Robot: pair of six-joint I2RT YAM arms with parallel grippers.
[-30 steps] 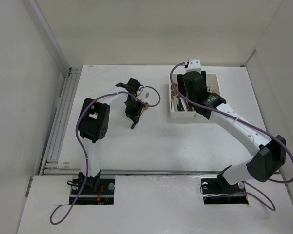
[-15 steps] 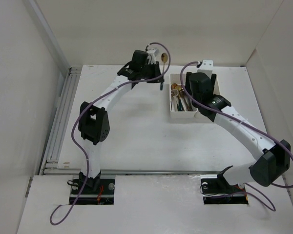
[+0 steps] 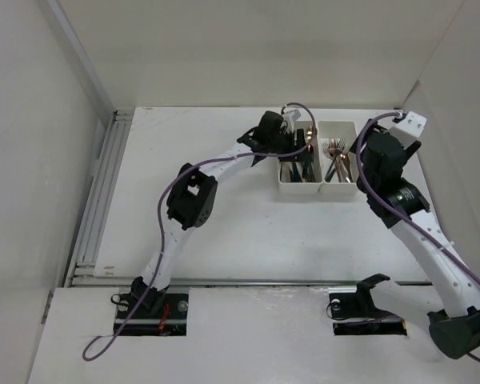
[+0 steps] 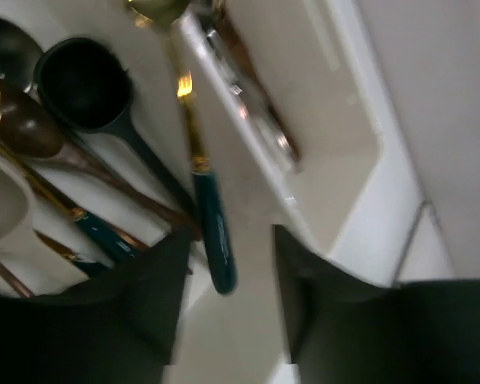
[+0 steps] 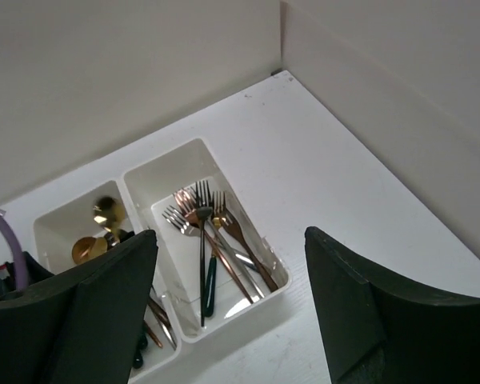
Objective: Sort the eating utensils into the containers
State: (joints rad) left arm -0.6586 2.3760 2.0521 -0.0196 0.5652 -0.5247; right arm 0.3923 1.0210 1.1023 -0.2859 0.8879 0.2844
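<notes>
Two adjoining white bins stand at the table's back right. The left bin [image 3: 298, 190] holds several spoons, the right bin [image 3: 341, 190] several forks [image 5: 204, 232]. My left gripper [image 3: 302, 147] is over the left bin, open. In the left wrist view a gold spoon with a dark green handle [image 4: 211, 232] lies free between the spread fingers [image 4: 156, 304], against the wall between the bins [image 4: 252, 188]. A black spoon [image 4: 84, 84] and a copper spoon [image 4: 32, 132] lie beside it. My right gripper [image 3: 373, 150] is open and empty, up and right of the bins.
White walls close the table at the back and on both sides. A metal rail [image 3: 96, 200] runs along the table's left edge. The right wrist view shows both bins from above, the left bin [image 5: 60, 212] partly hidden by a finger of my right gripper.
My left gripper lifted a gold spoon off the table's middle, carried it right to the left bin and opened. My right gripper drew back from over the bins to the right.
</notes>
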